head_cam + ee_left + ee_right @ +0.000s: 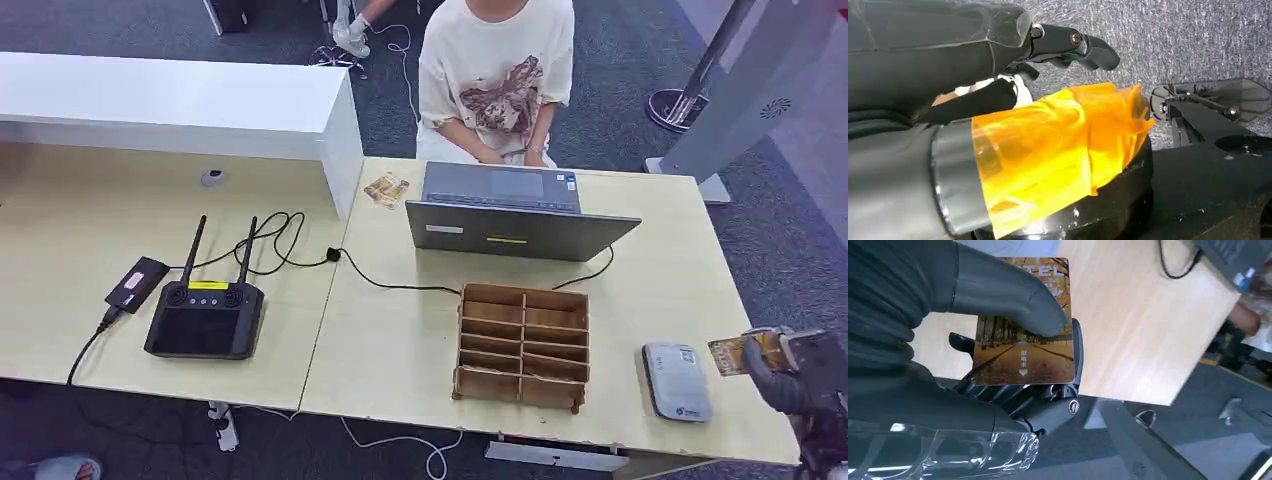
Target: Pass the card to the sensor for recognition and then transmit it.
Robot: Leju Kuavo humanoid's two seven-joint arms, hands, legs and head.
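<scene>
The right hand (1013,340) holds the card (1023,350), its thick grey thumb pressed on the printed face and darker fingers backing it from behind. In the head view that hand (800,375) sits at about four o'clock off the surface's edge, with the card (728,354) jutting toward the sensor (677,381), near it but apart. The card looks thin, stiff and light, with a glossy face printed with an autumn avenue; it is likely slippery, so a firm pinch near one short edge, leaving the rest free to lie over the sensor, seems best. The sensor is a flat, rounded grey slab on the pale wood-grain surface (400,340). Beyond it, toward nine o'clock, stands a slotted wooden organiser (522,346). The left hand (1068,47) hangs over grey carpet, fingers loosely extended and holding nothing.
</scene>
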